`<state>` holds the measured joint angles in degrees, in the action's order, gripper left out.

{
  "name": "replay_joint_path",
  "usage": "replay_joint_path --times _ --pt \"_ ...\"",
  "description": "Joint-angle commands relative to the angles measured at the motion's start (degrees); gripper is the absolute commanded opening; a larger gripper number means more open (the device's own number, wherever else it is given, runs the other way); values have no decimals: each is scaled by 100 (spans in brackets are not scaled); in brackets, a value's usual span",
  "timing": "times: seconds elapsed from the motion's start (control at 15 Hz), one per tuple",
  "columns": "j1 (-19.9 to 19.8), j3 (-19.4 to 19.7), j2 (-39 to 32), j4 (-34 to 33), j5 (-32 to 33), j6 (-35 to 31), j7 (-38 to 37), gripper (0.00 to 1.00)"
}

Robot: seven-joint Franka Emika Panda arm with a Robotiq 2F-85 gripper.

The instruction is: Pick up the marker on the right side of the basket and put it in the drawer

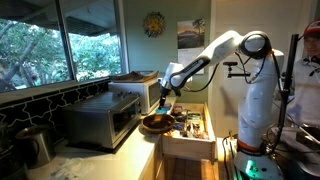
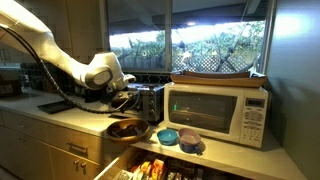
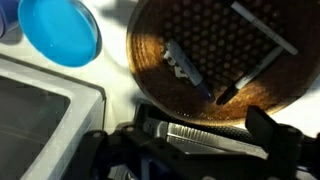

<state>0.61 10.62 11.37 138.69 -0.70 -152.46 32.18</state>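
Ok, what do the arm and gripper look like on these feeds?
The arm is glossy white, made of rounded tubular segments with darker bands at the joints, in both exterior views. The gripper is black and blocky, with dark fingers in the wrist view. No markings can be made out, but a black cable runs along the arm.

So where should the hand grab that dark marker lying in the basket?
Grip the middle of the marker, bringing the hand straight down from above and closing across its thin width. It lies flat and slanted on the floor of the basket, with bare weave along both long sides, and the raised rim would likely block a sideways approach.
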Motion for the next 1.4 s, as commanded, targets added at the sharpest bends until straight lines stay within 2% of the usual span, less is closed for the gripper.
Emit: replay_joint_path --times 0.0,0.2,0.33,0.53,0.6,0.67,0.73,0.8,0.87,1.07,1.33 --pt "-73 -5 -49 42 -83 -31 133 100" --pt "-70 -64 -44 -22 -59 -32 71 100" --pt "318 305 -50 -88 -590 420 1407 100" --pt "477 635 -80 -241 -975 1078 2614 100" --pt "215 491 -172 -363 -1026 1358 3026 100" --pt "145 497 -232 -457 -961 1584 3277 100" --pt "-38 375 -359 -519 -562 1362 3026 100" --pt "-10 403 -307 -529 -898 1260 3294 100" --pt "-79 284 -166 -379 -801 1286 2981 100" --pt "-128 275 -246 -503 -814 1285 3124 100" --pt "-206 174 -1034 -909 -530 1168 3396 100"
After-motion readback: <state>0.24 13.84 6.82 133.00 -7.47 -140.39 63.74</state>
